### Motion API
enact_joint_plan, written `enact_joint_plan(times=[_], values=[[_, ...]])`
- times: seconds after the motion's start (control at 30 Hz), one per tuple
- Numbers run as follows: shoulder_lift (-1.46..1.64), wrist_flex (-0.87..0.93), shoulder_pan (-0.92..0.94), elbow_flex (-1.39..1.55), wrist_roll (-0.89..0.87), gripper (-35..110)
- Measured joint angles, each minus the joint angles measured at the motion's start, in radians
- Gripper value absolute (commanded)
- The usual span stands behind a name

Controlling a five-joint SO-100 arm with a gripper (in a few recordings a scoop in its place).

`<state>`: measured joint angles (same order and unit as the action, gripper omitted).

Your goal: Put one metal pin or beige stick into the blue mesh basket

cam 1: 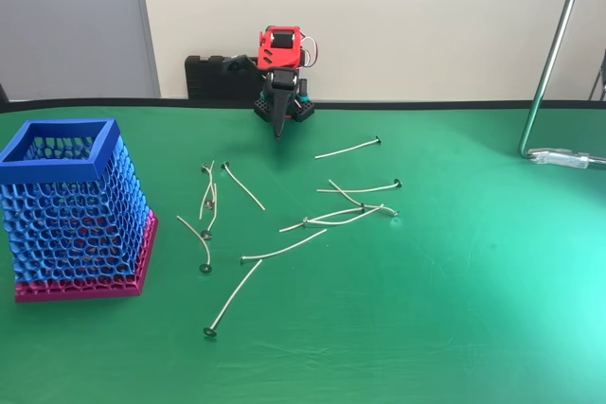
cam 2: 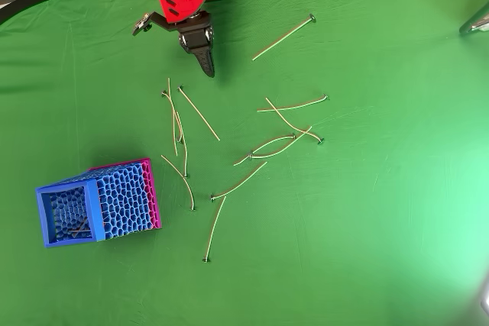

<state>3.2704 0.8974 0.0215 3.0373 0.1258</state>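
Gripper closed, empty, near table's far edge. Straight beige stick lies alone beside it; blue mesh basket near left edge. Stick likely light, springy, slippery: pinch mid-shaft.

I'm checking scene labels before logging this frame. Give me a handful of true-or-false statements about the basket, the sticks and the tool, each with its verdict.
1. The blue mesh basket stands upright on the green cloth. True.
2. The tool is holding a beige stick. False: it holds nothing, its fingers together and pointing down near the arm's base.
3. Several beige sticks lie scattered on the cloth between the basket and the metal stand. True.
4. The basket has a green base. False: its base is magenta-pink.
5. One stick lies apart from the cluster, near the arm in the overhead view. True.
6. The tool hovers directly above the basket. False: the basket sits far from it, at the left in the fixed view.
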Motion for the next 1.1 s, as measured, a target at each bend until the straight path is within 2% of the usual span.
enact_joint_plan(times=[0.27,0.5,0.77,1.1], values=[[-0.187,0.114,-0.009,-0.179,0.0,1],[-0.37,0.238,-0.014,-0.431,0.072,1],[-0.581,0.376,-0.009,-0.687,0.252,1],[-0.877,0.459,0.129,-0.933,0.529,1]])
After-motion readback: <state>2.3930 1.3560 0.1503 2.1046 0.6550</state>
